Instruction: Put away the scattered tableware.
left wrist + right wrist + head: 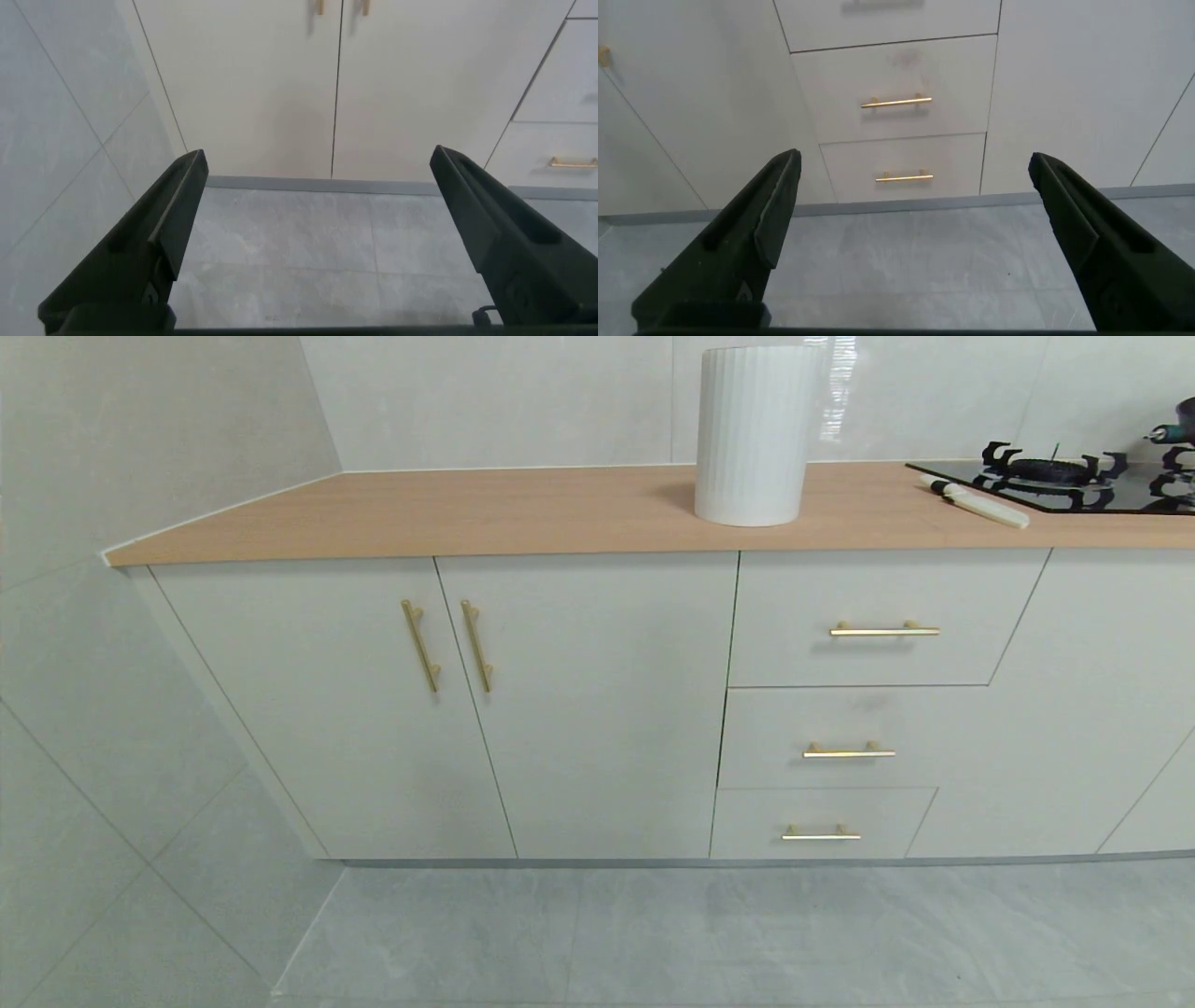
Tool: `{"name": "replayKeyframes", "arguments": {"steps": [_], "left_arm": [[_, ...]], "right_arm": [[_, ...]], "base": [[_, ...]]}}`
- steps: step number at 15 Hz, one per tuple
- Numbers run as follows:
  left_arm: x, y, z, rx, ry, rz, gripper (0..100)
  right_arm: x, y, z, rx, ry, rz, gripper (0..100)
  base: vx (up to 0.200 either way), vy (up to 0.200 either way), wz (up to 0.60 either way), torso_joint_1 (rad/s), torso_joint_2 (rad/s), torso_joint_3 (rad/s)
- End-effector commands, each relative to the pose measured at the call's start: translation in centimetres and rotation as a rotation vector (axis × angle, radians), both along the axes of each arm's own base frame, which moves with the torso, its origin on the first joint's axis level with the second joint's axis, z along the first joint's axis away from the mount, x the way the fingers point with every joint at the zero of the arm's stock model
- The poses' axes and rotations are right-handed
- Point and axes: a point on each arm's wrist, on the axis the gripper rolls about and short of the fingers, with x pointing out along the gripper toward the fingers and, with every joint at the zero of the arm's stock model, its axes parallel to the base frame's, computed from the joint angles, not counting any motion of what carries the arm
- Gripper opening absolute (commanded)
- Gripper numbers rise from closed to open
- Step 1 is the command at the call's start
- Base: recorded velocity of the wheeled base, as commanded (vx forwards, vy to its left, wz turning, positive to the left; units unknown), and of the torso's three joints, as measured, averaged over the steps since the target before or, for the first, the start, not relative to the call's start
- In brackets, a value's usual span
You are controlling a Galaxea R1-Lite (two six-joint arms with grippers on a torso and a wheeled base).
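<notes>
Newbie: so where's the utensil (974,501)?

Regular: lying on the counter (467,513), off to the right of the canister (750,434) and well apart from it, one end on the stove (1064,481) edge.

Newbie: and the grippers?

Regular: left gripper (318,157) and right gripper (915,159) are both spread wide, holding nothing, way below the canister, facing the cabinets (597,709).

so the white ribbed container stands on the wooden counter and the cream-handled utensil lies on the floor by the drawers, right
Not quite: the cream-handled utensil isn't on the floor. The head view shows it lying on the wooden counter, beside the hob. The white ribbed container does stand on that counter.
</notes>
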Motion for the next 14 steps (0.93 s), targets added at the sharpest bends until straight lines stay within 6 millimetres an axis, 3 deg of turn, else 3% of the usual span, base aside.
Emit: {"name": "replayKeyframes", "arguments": {"steps": [1, 5, 14], "left_arm": [[0.0, 0.0, 0.01, -0.002, -0.001, 0.0, 100], [0.0, 0.0, -0.01, 0.002, 0.001, 0.0, 100], [0.0, 0.0, -0.01, -0.002, 0.001, 0.0, 100]], "right_arm": [[0.03, 0.0, 0.01, 0.0, 0.003, 0.0, 100], [0.03, 0.0, 0.01, 0.003, 0.003, -0.002, 100], [0.03, 0.0, 0.01, 0.001, 0.003, -0.002, 100]], "base": [[0.0, 0.0, 0.0, 0.0, 0.0, 0.0], [0.0, 0.0, 0.0, 0.0, 0.0, 0.0], [0.2, 0.0, 0.0, 0.003, 0.0, 0.005]]}}
